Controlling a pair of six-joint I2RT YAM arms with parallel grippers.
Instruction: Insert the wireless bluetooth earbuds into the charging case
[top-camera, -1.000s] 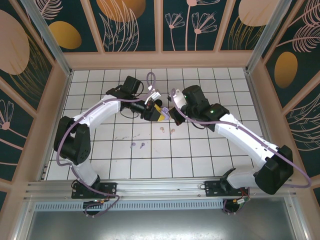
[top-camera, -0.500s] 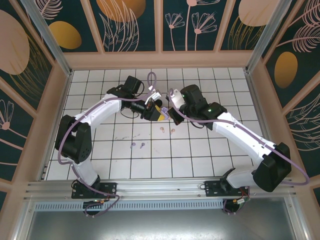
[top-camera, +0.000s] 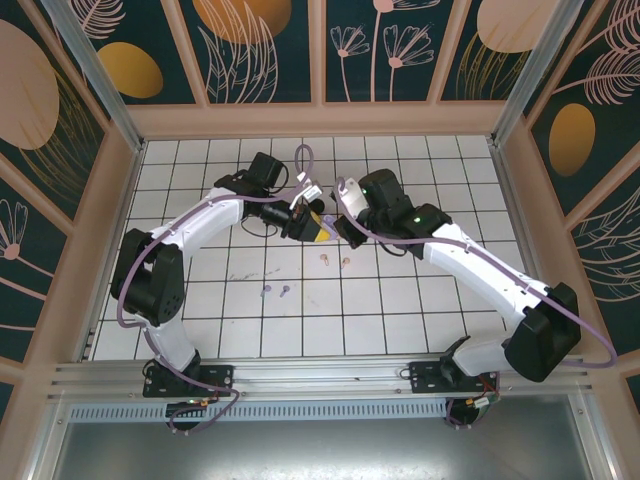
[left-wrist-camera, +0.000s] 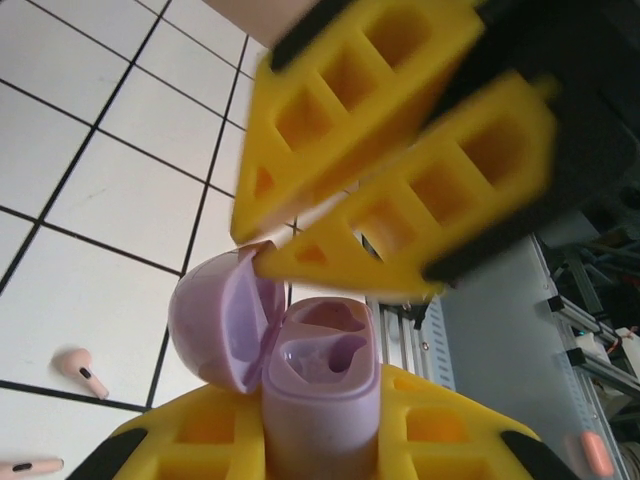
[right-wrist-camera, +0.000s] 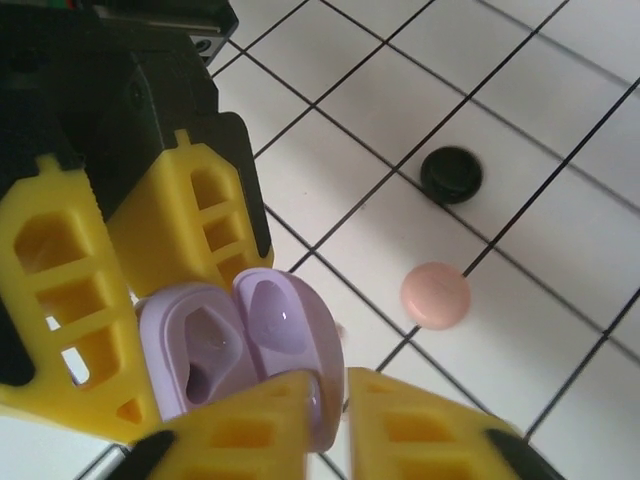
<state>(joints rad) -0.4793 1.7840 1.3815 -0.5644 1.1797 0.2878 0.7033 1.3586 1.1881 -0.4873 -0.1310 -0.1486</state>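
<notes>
Early stage: nothing inserted yet. Left tool (left-wrist-camera: 320, 437) clamped on open lilac charging case (right-wrist-camera: 235, 345), held above worktop (top-camera: 400, 300) middle, toward far edge; both sockets empty. Right tool (right-wrist-camera: 338, 400) fingers nearly together at lid rim (gripping it or not, cannot tell).

Count:
- two pink earbuds (top-camera: 324, 262)
- two lilac earbuds (top-camera: 286, 291), all four loose mid-worktop
- three cases: lilac one held, pink case (right-wrist-camera: 435, 294) and black case (right-wrist-camera: 451, 172) lying on worktop

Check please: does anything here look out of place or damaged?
Nothing looks damaged. The lilac case, clamped in the left gripper, stands open with empty sockets, while pink earbuds and lilac earbuds lie loose on the tiles.
</notes>
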